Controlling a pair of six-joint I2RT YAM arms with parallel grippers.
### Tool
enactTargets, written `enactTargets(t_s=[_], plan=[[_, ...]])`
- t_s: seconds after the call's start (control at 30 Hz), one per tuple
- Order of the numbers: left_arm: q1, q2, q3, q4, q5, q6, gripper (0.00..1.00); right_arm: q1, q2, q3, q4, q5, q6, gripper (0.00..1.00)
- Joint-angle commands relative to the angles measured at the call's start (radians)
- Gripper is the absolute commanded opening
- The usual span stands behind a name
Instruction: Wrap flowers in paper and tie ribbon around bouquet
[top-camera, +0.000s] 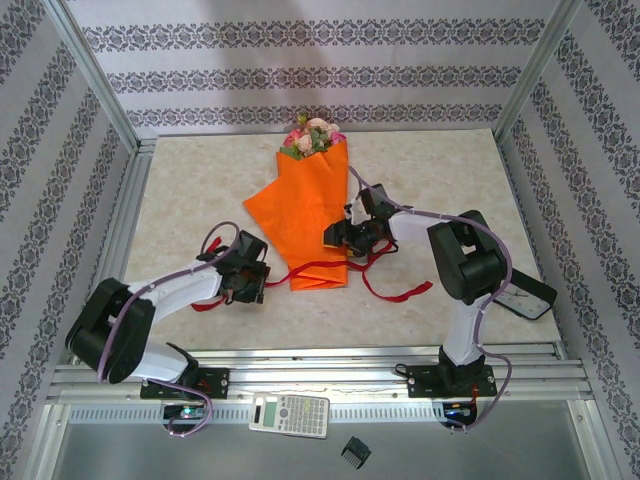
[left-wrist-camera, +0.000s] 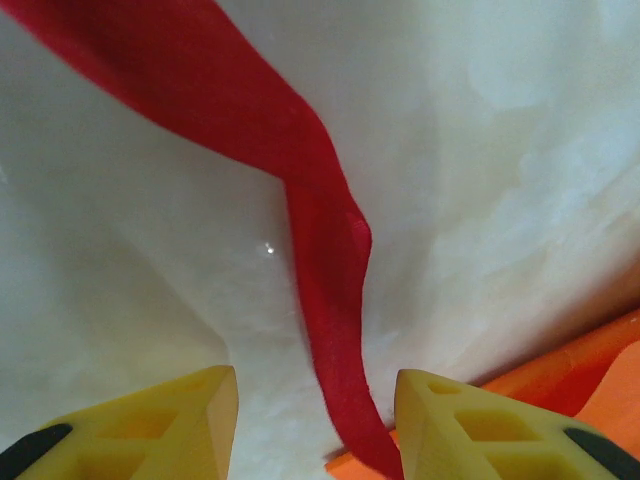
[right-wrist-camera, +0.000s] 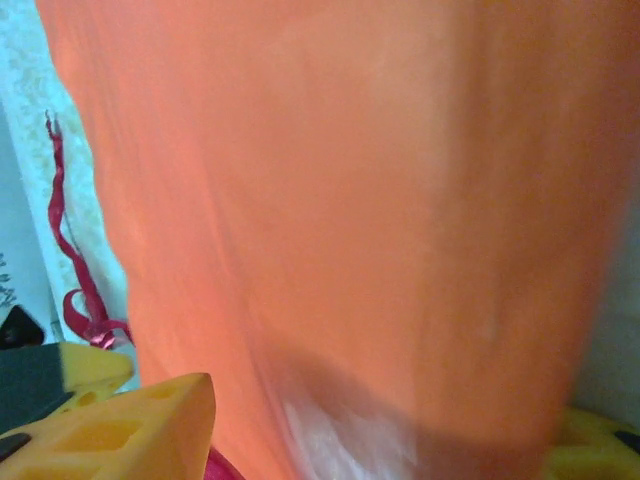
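Observation:
The bouquet (top-camera: 312, 215) lies on the table as an orange paper (right-wrist-camera: 330, 200) cone. Its pink and cream flowers (top-camera: 315, 135) point to the far wall. The dark red ribbon (top-camera: 390, 290) runs across the table over the cone's narrow end, with loose ends on both sides. My left gripper (top-camera: 260, 285) is low at the cone's left side. In the left wrist view it (left-wrist-camera: 315, 385) is open, the ribbon (left-wrist-camera: 330, 270) lying on the table between its yellow fingers (left-wrist-camera: 180, 410). My right gripper (top-camera: 336, 240) is at the cone's right edge, open, with the orange paper between its fingers (right-wrist-camera: 140, 420).
A calculator (top-camera: 290, 413) and a small black object (top-camera: 355, 451) lie on the metal ledge in front of the arm bases. A black flat object (top-camera: 527, 297) sits at the table's right edge. Patterned walls and aluminium posts enclose the marble-look table (top-camera: 450, 170).

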Motion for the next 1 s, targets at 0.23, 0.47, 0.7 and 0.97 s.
enactTargets(t_s=[0.23,0.47,0.7,0.97], plan=[[-0.012,0.189,-0.072,0.334,0.087,0.013,0.19,0.029,0.041,-0.028,0.126,-0.016,0.111,0.15],[-0.015,0.086,0.006,0.195,0.253,0.3,0.0,0.005,-0.011,0.006,0.137,0.048,0.144,0.0],[0.008,-0.032,-0.127,0.046,0.31,0.446,0.0,0.007,0.022,0.067,0.174,0.029,0.215,0.0],[0.074,0.067,-0.073,0.096,0.287,0.479,0.0,-0.017,-0.046,0.116,0.081,0.026,0.224,0.0]])
